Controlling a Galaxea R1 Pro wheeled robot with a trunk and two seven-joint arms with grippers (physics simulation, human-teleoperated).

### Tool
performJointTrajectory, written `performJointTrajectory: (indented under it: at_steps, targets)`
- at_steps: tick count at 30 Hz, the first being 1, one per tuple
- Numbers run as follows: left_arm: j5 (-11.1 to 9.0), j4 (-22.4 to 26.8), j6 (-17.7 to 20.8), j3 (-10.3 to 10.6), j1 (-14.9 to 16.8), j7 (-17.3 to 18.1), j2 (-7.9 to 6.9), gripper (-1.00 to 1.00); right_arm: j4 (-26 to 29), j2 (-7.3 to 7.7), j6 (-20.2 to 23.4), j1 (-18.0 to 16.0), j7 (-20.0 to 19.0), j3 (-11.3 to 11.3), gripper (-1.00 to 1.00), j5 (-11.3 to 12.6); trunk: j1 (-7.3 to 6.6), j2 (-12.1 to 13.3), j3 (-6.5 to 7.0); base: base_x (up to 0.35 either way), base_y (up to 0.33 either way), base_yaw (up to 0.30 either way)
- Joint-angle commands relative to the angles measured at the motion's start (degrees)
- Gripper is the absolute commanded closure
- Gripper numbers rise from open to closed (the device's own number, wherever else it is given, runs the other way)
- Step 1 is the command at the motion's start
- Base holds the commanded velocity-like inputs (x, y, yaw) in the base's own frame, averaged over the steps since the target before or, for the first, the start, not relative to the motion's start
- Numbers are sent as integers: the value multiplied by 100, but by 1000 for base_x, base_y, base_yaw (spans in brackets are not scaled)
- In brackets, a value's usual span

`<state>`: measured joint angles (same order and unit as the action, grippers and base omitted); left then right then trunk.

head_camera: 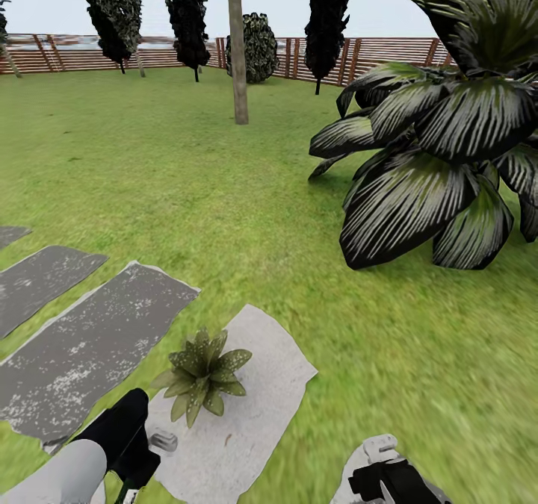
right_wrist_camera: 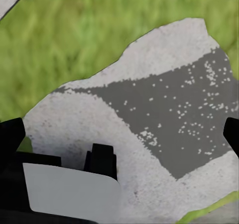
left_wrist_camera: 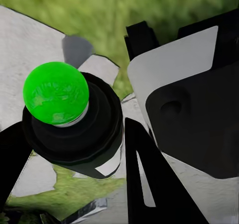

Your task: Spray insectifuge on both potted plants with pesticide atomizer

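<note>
The robot's left gripper (head_camera: 134,452) hangs low over the near left corner of a pale grey stepping stone (head_camera: 261,384) in the garden lawn (head_camera: 224,190), its jaws clamped on the slim dark pesticide atomizer (left_wrist_camera: 94,134) with a white label patch. The bottle's bright green top juts toward a low rosette of pointed, speckled olive-green leaves (head_camera: 200,373), the potted plant that sits at the stone's left edge, just beyond the nozzle. The step in hand appears to be spraying this plant. To do it well, the nozzle should be kept pointing at the middle of the rosette and swept across the outer leaves so the whole crown is wetted, with the grip held firm so the bottle does not twist. The right gripper (right_wrist_camera: 122,134) rests over a grey-and-white stone (right_wrist_camera: 164,99) with its fingers spread apart and nothing between them. The plant's pot is hidden under its leaves, and the opaque bottle does not show how much liquid it holds. A large striped-leaf palm (head_camera: 441,138) stands well apart at the lawn's right side, before a brown slatted fence (head_camera: 388,52).
</note>
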<state>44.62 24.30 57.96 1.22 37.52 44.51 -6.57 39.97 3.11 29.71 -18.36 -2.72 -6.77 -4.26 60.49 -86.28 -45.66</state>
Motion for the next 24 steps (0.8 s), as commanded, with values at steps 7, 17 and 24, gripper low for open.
performJointTrajectory:
  at_steps: [7, 17, 24]
  targets:
    - [39, 1800, 13, -72, -30, 48, -2, 100, 86, 8, 24, -1, -37, -17, -100, -31, -155, 280, 122, 0, 0, 0]
    - [3, 5336, 13, -2067, -727, 588, -3, 100, 1056, 28, -200, -17, -79, -17, -100, -31, -374, 681, 301, 0, 0, 0]
    - [3, 6148, 13, -2113, -1349, 603, 2, 100, 2851, 63, -229, -19, -80, -9, -100, -31, -528, 962, 427, 0, 0, 0]
